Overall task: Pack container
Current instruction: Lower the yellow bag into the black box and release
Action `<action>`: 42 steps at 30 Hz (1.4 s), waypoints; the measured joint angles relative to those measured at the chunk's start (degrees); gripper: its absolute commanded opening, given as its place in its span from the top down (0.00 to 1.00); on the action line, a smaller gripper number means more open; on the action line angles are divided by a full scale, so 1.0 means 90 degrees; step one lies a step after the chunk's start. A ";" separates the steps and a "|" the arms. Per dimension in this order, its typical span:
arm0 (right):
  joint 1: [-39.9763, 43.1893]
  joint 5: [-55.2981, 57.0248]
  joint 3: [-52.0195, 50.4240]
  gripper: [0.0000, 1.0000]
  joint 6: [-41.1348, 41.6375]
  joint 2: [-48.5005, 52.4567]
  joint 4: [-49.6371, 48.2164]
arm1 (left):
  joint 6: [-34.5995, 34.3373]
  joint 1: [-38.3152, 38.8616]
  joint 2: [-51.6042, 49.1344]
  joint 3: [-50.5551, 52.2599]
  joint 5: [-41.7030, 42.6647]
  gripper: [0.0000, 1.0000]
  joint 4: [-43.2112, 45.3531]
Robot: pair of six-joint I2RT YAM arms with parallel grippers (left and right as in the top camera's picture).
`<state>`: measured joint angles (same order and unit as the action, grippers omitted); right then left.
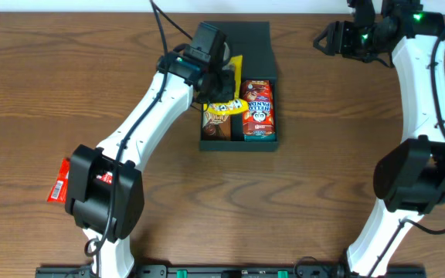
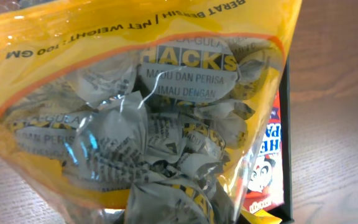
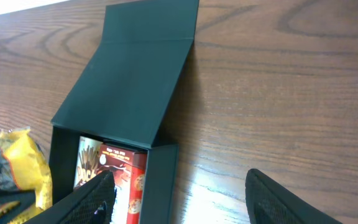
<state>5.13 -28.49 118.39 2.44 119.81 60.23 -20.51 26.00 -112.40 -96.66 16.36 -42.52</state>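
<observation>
The black container [image 1: 263, 46] lies open at the back middle of the table, its flap lid folded away from me. In it are a brown Pocky box [image 1: 216, 125] and a red Hello Panda box [image 1: 258, 112]. My left gripper [image 1: 224, 85] is shut on a yellow bag of Hacks sweets [image 1: 229, 104] and holds it over the container's left part. The bag [image 2: 135, 118] fills the left wrist view and hides the fingers; the red box [image 2: 265, 177] shows beside it. My right gripper [image 1: 324, 38] is open and empty, right of the container. In the right wrist view its fingers [image 3: 185, 202] frame the container's wall [image 3: 163, 180] and lid [image 3: 135, 74].
A red snack packet [image 1: 59, 181] lies at the table's left, next to the left arm's base. The right wrist view also shows the yellow bag [image 3: 14, 162] at the container's left side. Bare wood lies right of the container.
</observation>
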 measured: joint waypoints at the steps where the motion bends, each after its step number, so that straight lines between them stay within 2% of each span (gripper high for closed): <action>1: 0.0000 0.0000 0.0000 0.33 -0.0015 0.0000 0.0019 | 0.0012 0.0027 0.0000 0.0000 -0.0002 0.33 -0.0061; 2: 0.0000 0.0000 0.0000 0.33 -0.0019 0.0000 0.0039 | 0.0019 0.0036 0.0000 0.0000 -0.0005 0.22 -0.0090; 3: 0.0000 0.0000 0.0000 0.32 -0.0039 0.0000 0.0049 | -0.0002 0.0036 0.0000 0.0000 -0.0002 0.03 -0.0104; 6: 0.0000 0.0000 0.0000 0.32 -0.0063 0.0000 0.0107 | -0.0024 0.0034 0.0000 0.0000 -0.0002 0.05 -0.0192; 11: 0.0002 0.0000 0.0000 0.33 -0.0063 0.0000 0.0204 | -0.0024 0.0034 0.0000 0.0000 -0.0002 0.00 -0.0228; 12: 0.0000 0.0000 0.0000 0.33 -0.0063 0.0000 0.0219 | -0.0024 0.0034 0.0000 0.0000 -0.0005 0.06 -0.0228; 15: 0.0000 0.0000 0.0000 0.33 -0.0063 0.0000 0.0236 | -0.0022 0.0034 0.0000 0.0000 -0.0039 0.11 -0.0231; 16: 0.0002 0.0000 0.0000 0.33 -0.0063 0.0000 0.0233 | -0.0019 0.0034 0.0000 0.0000 -0.0051 0.20 -0.0231; 17: 0.0002 0.0000 0.0000 0.33 -0.0063 0.0000 0.0233 | -0.0041 0.0034 0.0000 0.0000 -0.0053 0.35 -0.0231; 18: 0.0002 0.0000 0.0000 0.33 -0.0063 0.0000 0.0233 | -0.0002 0.0029 0.0000 0.0000 -0.0073 0.55 -0.0233; 19: 0.0002 0.0000 0.0000 0.33 -0.0063 0.0000 0.0231 | -0.0017 0.0029 0.0000 0.0000 -0.0102 0.87 -0.0228; 20: 0.0000 0.0000 0.0000 0.34 -0.0063 0.0000 0.0231 | -0.0005 0.0029 0.0000 0.0000 -0.0158 0.94 -0.0228; 29: 0.0002 0.0000 0.0000 0.34 -0.0063 0.0000 0.0233 | -0.0024 0.0029 0.0000 0.0413 -0.0529 0.94 0.0476; 35: 0.0002 0.0000 0.0000 0.34 -0.0063 0.0000 0.0240 | -0.0075 0.0029 -0.0012 0.1188 -0.0532 0.94 0.1003; 42: 0.0002 0.0000 0.0000 0.35 -0.0063 0.0000 0.0328 | -0.0078 0.0041 -0.0410 0.1311 -0.0306 0.94 0.1243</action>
<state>5.15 -28.49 118.39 1.87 119.81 63.18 -21.21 26.37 -116.09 -84.86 13.61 -31.33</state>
